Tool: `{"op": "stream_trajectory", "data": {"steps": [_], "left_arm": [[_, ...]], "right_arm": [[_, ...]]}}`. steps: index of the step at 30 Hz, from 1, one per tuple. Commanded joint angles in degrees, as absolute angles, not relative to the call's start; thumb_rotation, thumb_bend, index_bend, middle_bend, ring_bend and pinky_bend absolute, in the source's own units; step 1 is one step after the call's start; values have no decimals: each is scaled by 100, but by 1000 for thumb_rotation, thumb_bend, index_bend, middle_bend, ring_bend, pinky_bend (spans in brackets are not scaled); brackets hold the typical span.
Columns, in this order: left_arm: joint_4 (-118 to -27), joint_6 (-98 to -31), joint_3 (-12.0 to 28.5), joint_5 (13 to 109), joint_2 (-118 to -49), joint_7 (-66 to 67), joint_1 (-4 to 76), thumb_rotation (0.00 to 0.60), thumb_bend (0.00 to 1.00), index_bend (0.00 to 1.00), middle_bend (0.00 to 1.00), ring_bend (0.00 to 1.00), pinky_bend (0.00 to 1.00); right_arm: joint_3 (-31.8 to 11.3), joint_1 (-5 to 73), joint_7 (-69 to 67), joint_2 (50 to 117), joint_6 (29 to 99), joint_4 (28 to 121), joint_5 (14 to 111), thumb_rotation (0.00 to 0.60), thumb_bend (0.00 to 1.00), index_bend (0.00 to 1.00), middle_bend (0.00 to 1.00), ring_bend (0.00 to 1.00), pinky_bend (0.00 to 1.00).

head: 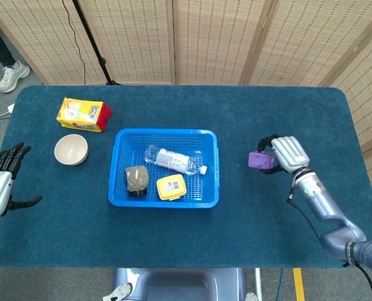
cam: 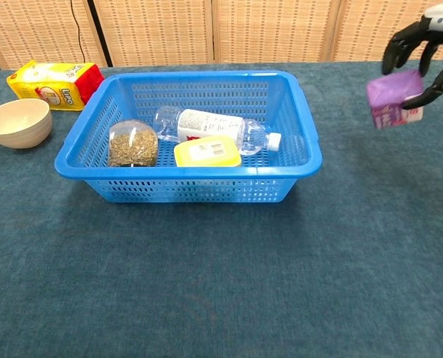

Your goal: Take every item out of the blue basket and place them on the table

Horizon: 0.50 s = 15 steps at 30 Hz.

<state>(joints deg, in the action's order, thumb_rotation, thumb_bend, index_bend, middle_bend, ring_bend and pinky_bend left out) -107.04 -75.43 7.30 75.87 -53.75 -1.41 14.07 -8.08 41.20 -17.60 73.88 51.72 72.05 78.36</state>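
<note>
The blue basket (head: 119,195) (cam: 303,160) sits mid-table and holds a clear water bottle (head: 172,160) (cam: 210,125), a jar of brown grains (head: 136,178) (cam: 133,144) and a yellow box (head: 171,187) (cam: 206,151). My right hand (head: 285,154) (cam: 421,45) holds a purple packet (head: 260,160) (cam: 393,98) above the table, right of the basket. My left hand (head: 0,183) hovers at the table's left edge with fingers spread and nothing in it.
A cream bowl (head: 71,150) (cam: 17,122) and a yellow and red snack bag (head: 82,114) (cam: 54,82) lie on the table left of the basket. Wicker screens stand behind the table.
</note>
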Motion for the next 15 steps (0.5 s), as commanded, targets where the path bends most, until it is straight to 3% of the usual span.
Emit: {"op": "stream_trajectory", "data": {"steps": [1,3,9,15], "left_arm": [[-10693,-7549,726,7590,-5361,-175,1394,600,99,0,0,0,0],[-10676,-7558,723,7594,-5345,-215,1380,600,99,0,0,0,0],[-10614,-7554,736,7555,-5317,-323,1357,600,99,0,0,0,0],[-10602,-7506,744,7518,-5333,-283,1383,600,99,0,0,0,0]], "right_arm": [[-740,4372,-1803,7159,4691,7638,7980,600,0,9,0,0,67],[-837,4446,-1738,7053,4651,7852,7932,600,0,0,0,0,4],[-1252,4770,-1493,6677,4578,8725,7842,600,0,0,0,0,0],[-1451,5285,-1252,6717,3985,9302,7606,600,0,0,0,0,0]]}}
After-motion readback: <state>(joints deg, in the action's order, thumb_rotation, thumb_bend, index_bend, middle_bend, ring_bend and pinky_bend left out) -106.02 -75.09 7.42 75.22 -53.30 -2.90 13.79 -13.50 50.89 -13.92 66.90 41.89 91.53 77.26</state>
